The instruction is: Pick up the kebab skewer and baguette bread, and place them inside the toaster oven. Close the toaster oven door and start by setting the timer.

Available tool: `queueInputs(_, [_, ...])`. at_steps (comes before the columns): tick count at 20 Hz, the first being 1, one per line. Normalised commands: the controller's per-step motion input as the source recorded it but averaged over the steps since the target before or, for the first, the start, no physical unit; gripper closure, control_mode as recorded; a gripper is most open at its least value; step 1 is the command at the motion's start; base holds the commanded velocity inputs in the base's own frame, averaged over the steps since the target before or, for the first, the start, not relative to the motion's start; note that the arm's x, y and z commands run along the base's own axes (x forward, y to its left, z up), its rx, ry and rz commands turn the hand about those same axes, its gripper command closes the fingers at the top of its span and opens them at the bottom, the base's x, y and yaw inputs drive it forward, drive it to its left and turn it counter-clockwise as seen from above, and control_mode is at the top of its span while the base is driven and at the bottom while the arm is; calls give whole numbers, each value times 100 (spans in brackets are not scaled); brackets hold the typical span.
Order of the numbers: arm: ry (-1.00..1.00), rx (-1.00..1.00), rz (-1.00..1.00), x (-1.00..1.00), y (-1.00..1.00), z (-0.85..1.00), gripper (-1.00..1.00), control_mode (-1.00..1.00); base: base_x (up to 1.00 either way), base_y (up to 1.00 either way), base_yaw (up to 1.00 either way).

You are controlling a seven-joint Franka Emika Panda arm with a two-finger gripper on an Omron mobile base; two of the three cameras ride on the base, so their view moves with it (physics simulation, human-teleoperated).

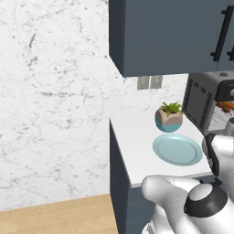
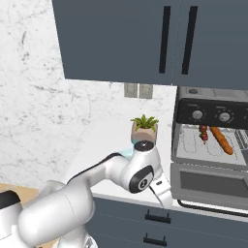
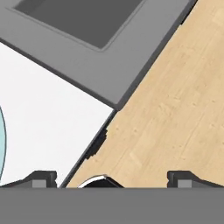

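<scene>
My pincer (image 3: 112, 177) is spread wide and holds nothing. It hangs over the edge of the white surface (image 3: 39, 118), by the toaster oven door (image 3: 87, 39), which lies open. The kebab skewer (image 2: 204, 132) and baguette bread (image 2: 224, 139) lie side by side on the rack inside the toaster oven (image 2: 211, 145).

A white marble wall (image 1: 50, 91) fills the left of the left base view, with pale wood floor (image 1: 55, 217) along the lower left. Dark blue upper cabinets (image 2: 145, 38) with black handles hang at the top, above a white surface (image 1: 132, 146). Two outlets (image 2: 138, 90) sit on the wall beneath the cabinets.
</scene>
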Motion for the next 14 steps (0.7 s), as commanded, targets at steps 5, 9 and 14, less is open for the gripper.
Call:
queueInputs(5, [-1,3,0,27,0,-17,-100,-100,0,0,0])
queueInputs(9, [0,0,0,23,-1,-4,-100,-100,0,0,0])
queueInputs(14, [0,0,-2,22,-9,-12,-100,-100,0,0,0])
